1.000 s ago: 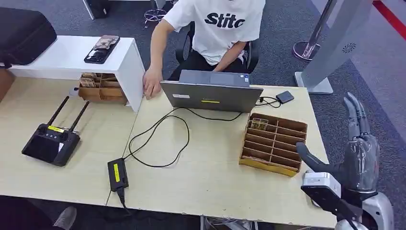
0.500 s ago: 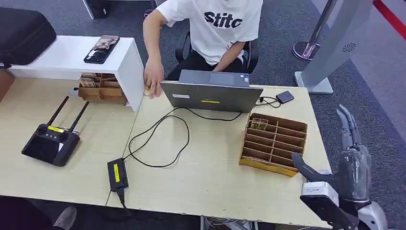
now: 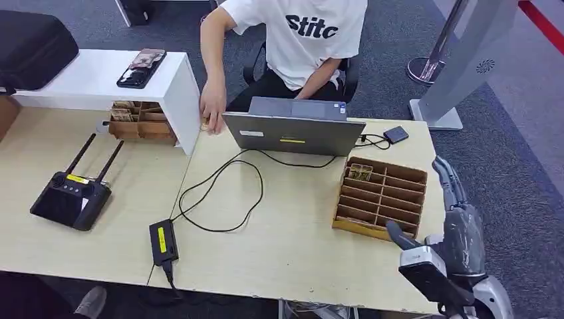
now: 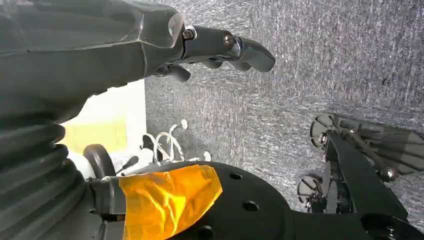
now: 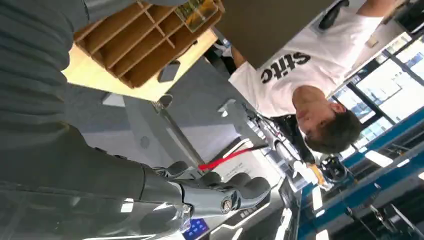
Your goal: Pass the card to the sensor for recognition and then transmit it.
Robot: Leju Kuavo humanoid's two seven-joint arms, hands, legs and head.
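Right hand [image 3: 459, 229] hovers at the table [image 3: 279, 246] edge beside the slotted tray [image 3: 380, 199], fingers [image 3: 447, 176] straight and released, holding nothing. Card [image 3: 360, 172] sits upright in the tray's far corner slot, likely staged for pickup. Left hand [image 4: 150, 45] hangs over carpet, fingers loosely curled, nothing held. Person's hand [image 3: 213, 109] rests by the laptop [image 3: 292, 131].

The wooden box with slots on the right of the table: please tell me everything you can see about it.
The wooden box is a light brown tray that looks like thin wood, split by dividers into two columns of narrow slots. It lies flat near the table's right edge, slightly turned. One far corner slot holds a small card-like item; the other slots look empty. The right robot hand is beside it, not touching.
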